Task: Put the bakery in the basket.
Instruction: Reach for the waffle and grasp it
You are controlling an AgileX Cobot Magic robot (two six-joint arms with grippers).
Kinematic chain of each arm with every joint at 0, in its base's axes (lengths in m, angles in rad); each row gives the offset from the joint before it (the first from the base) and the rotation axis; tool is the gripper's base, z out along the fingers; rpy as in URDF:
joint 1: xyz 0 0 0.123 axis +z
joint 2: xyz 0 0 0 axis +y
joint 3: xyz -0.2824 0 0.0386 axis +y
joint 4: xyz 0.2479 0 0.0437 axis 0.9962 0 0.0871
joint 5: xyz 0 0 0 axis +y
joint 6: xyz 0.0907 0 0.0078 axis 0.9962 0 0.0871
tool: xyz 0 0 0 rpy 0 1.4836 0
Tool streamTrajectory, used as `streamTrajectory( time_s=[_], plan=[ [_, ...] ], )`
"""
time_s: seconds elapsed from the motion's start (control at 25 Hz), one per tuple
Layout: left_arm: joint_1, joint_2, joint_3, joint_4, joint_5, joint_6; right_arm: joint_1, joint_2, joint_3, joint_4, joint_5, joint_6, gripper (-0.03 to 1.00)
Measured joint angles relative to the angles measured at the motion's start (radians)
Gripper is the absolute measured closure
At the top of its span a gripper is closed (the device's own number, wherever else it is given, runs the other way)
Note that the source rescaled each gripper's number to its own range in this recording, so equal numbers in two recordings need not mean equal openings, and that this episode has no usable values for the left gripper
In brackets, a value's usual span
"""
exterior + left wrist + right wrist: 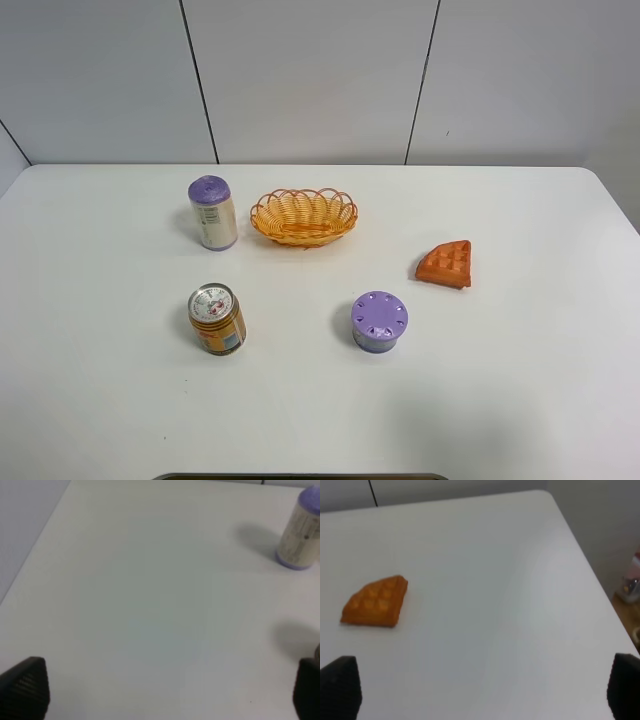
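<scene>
Black ribbed fingers (25, 687) of your left gripper (165, 692) sit at the outer edges of the left wrist view, spread wide; only bare white table (140, 605) shows between them; nothing is held. Your right gripper (482, 687) reads the same; its dark fingers (340, 687) stand far apart at the edges of the right wrist view, with tabletop alone between them and no item in their grasp.

Ahead of the right gripper, and apart from it, lies the bakery (375, 601); it is an orange-brown waffle wedge, flat on the table, dented grid facing up. Ahead of the left gripper stands a tall can (300, 532) with a purple cap and a pale label, upright; a second shadow falls nearer that gripper, but its source is cut off at the frame edge and you cannot identify it from this view.

From the high camera, the bakery (446, 264) rests on the right part of the table (100, 400), outside the basket (262, 208) and well apart from it. The basket is woven, orange-yellow, with a looped rim; it sits at the centre rear of the table. The tall can (212, 213) stands just beside the basket on its left, not touching it. A purple-lidded jar (379, 321) stands nearer the camera, left of the bakery; a shorter tin (216, 319) with a printed orange label stands upright at front left, in line below the tall can.
</scene>
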Motion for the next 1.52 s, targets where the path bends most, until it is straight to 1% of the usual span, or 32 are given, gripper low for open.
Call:
streamTrajectory(
  time_s=[0.12, 0.32, 0.48, 0.6, 0.72, 0.92, 1.12, 1.36, 1.52],
  plan=[
    [0.000, 0.000, 0.000, 0.000, 0.000, 0.000, 0.000, 0.072, -0.069, 0.000, 0.004, 0.001, -0.03],
    [0.000, 0.000, 0.000, 0.000, 0.000, 0.000, 0.000, 0.264, -0.163, 0.009, 0.005, 0.017, -0.03],
    [0.000, 0.000, 0.000, 0.000, 0.000, 0.000, 0.000, 0.450, -0.232, 0.082, -0.010, 0.044, -0.03],
    [0.000, 0.000, 0.000, 0.000, 0.000, 0.000, 0.000, 0.589, -0.275, 0.141, -0.051, 0.051, -0.03],
    [0.000, 0.000, 0.000, 0.000, 0.000, 0.000, 0.000, 0.729, -0.308, 0.168, -0.091, 0.062, -0.03],
    [0.000, 0.000, 0.000, 0.000, 0.000, 0.000, 0.000, 0.947, -0.328, 0.185, -0.155, 0.079, -0.02],
    [0.000, 0.000, 0.000, 0.000, 0.000, 0.000, 0.000, 1.114, -0.329, 0.185, -0.229, 0.097, -0.02],
    [0.000, 0.000, 0.000, 0.000, 0.000, 0.000, 0.000, 1.243, -0.329, 0.185, -0.296, 0.098, -0.02],
    [0.000, 0.000, 0.000, 0.000, 0.000, 0.000, 0.000, 1.306, -0.329, 0.182, -0.322, 0.116, -0.02]
  ],
)
